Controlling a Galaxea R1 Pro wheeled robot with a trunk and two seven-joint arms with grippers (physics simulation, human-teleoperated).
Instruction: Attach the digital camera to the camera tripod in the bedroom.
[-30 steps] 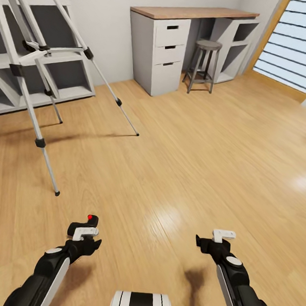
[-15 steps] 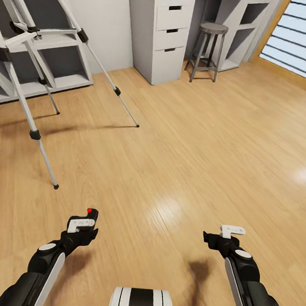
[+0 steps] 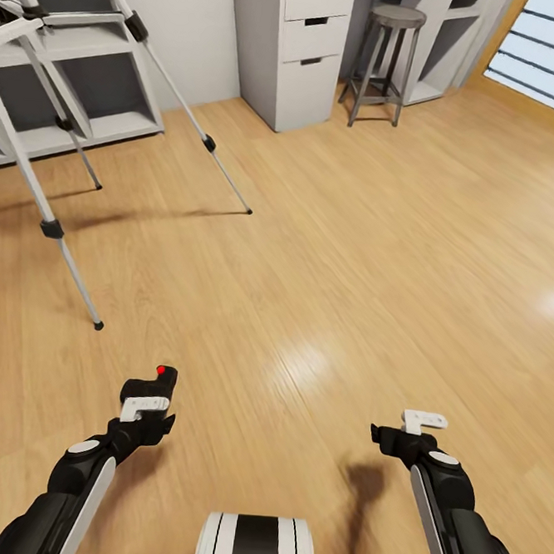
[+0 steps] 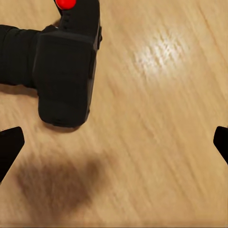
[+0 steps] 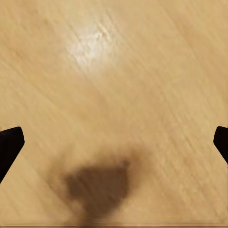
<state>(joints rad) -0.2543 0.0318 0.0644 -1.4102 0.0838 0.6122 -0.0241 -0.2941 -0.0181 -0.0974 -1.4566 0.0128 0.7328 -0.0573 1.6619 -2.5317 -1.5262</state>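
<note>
Bedroom floor of light wood planks spreads ahead of the robot. Its left claw is empty, close to the digital camera, a chunky black body with a red dot on top, resting on the floor. In the left wrist view the camera sits off to one side beyond the widely spread finger tips, not pinched at all. The right claw hangs spread apart and empty. Ahead and to the left of the camera stands the camera tripod, with silver legs and black feet. Its head is cut off by the frame edge. White cube shelves stand behind the tripod; a drawer unit and stool lie to its right. A good approach likely means gripping the camera, rolling closer, stopping short of the near tripod foot, then lifting the camera level toward the head.
</note>
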